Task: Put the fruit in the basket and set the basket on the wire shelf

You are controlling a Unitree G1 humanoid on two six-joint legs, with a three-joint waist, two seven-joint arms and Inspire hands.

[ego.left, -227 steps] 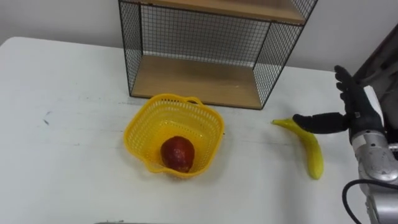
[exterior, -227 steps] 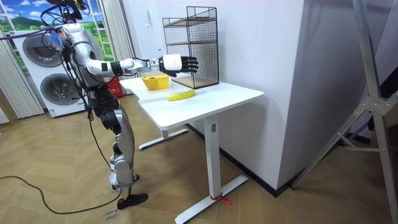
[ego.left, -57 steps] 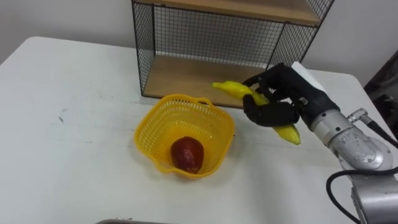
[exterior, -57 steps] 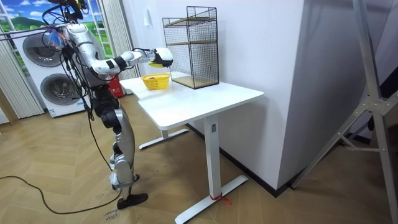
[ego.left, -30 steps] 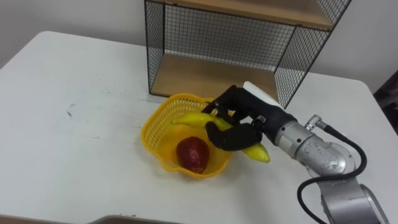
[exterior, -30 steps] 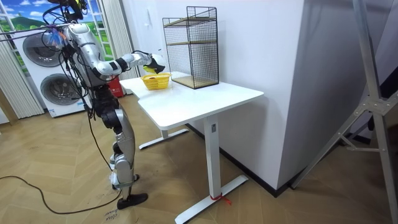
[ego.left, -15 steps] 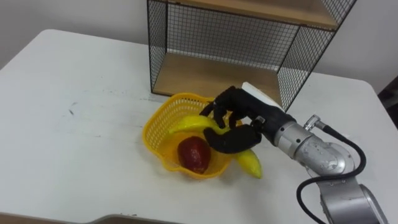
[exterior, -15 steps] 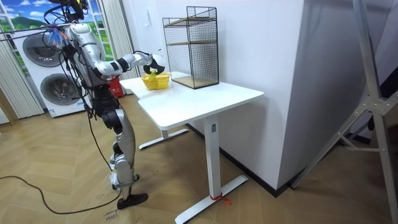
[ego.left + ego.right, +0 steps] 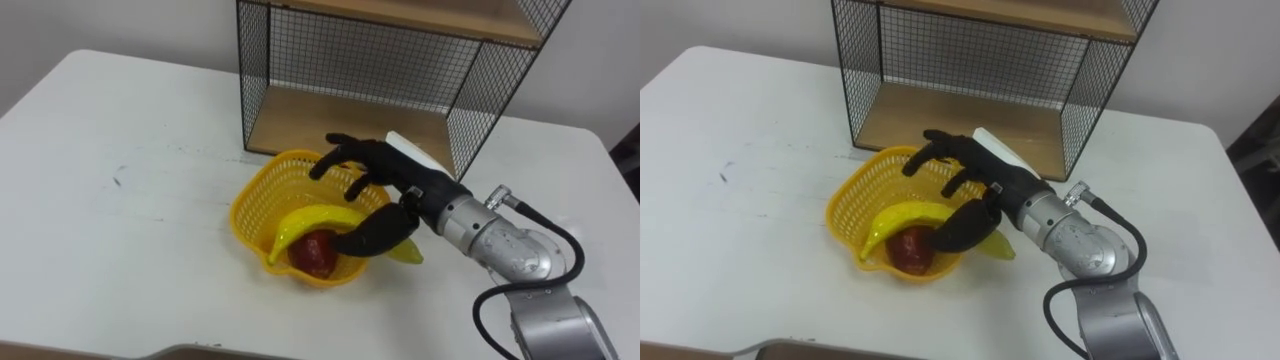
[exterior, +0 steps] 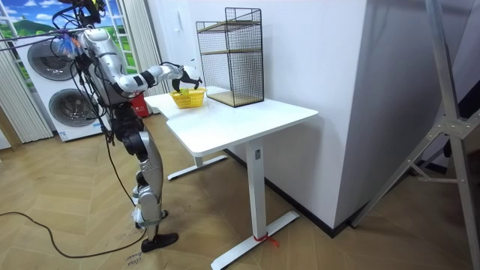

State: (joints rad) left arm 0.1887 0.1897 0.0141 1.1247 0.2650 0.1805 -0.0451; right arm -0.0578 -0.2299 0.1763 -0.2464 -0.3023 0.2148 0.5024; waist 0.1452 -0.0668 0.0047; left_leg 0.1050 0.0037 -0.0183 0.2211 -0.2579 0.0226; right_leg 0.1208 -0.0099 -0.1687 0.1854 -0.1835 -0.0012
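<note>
Two pieces of fruit sit at the centre of the frame: one banana [image 9: 305, 222] and one red fruit [image 9: 313, 253]. There is one yellow basket [image 9: 252, 208], one wire shelf [image 9: 340, 60] at the top with two wooden boards [image 9: 340, 120] showing, and one white table [image 9: 130, 230]. One right hand [image 9: 385, 175] enters from the lower right. Two washing machines [image 10: 67, 112] stand at the room view's left.
</note>
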